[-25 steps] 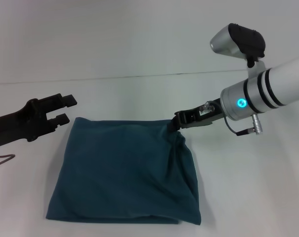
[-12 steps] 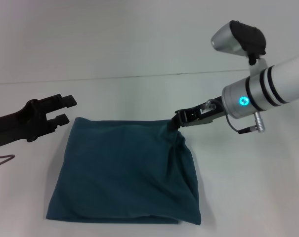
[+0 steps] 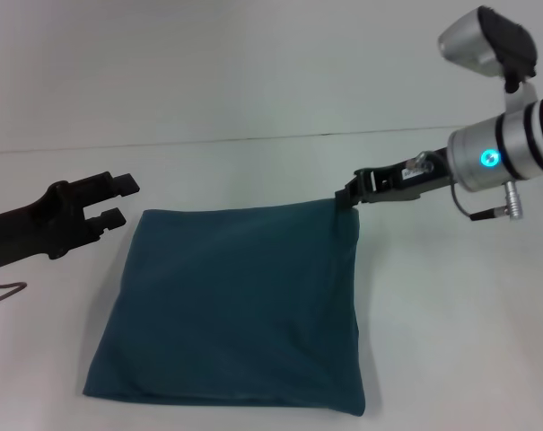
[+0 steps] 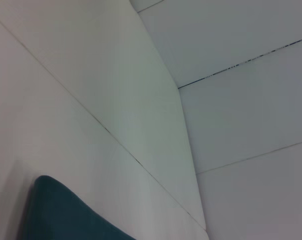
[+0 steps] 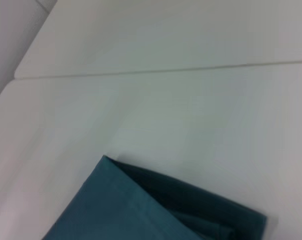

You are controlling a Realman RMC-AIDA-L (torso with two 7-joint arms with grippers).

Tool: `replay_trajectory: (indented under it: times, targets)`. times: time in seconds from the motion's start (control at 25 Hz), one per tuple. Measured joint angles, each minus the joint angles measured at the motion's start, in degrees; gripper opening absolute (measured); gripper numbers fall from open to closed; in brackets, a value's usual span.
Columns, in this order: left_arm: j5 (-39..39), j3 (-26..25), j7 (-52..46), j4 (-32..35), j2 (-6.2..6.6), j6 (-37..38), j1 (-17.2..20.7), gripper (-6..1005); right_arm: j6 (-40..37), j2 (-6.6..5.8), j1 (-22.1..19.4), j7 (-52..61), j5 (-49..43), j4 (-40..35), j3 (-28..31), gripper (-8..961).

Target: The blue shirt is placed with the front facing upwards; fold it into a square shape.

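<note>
Head view: blue shirt (image 3: 231,310) folded into a rough square, flat on the white table (image 3: 253,171), near the middle and toward the near edge. No lettering or collar showing, only plain teal cloth with soft creases. Right tool (image 3: 351,196) at the shirt's far right corner, tips clenched on the cloth there, corner drawn out taut toward the right. Silver forearm with a lit blue ring reaching in from the far right. Left tool (image 3: 120,199) hovering just beyond the shirt's far left corner, apart from the cloth, its two black prongs spread and released, gripping nothing. Dark left arm coming in from the left edge.

Left wrist view: only a rounded corner of the blue shirt (image 4: 61,212) showing against the white table (image 4: 91,75), with pale wall panels behind. No fingers visible here.

Right wrist view: a pointed folded corner of the blue shirt (image 5: 141,205) lying on the table (image 5: 165,110), layers of cloth stacked at the edge, a darker fold underneath. Table seam running across farther off.
</note>
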Motion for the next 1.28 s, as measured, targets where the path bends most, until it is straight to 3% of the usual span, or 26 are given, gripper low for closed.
replay_trajectory:
  times: [0.6, 0.8, 1.0, 1.28]
  targets:
    - [0.0, 0.1, 0.0, -0.2, -0.09, 0.0, 0.1, 691, 4.8, -0.84, 0.1, 2.6, -3.0, 0.8, 0.0, 63]
    - [0.0, 0.1, 0.0, -0.2, -0.09, 0.1, 0.2, 690, 7.1, -1.49, -0.3, 3.7, -5.5, 0.8, 0.5, 156]
    - [0.0, 0.1, 0.0, -0.2, -0.09, 0.5, 0.2, 690, 5.4, -3.9, -1.2, 3.6, -5.2, 0.8, 2.2, 249]
    - [0.5, 0.0, 1.3, -0.2, 0.26, 2.1, 0.1, 690, -10.9, -7.68, -5.5, -4.7, 5.4, -2.5, 10.9, 334]
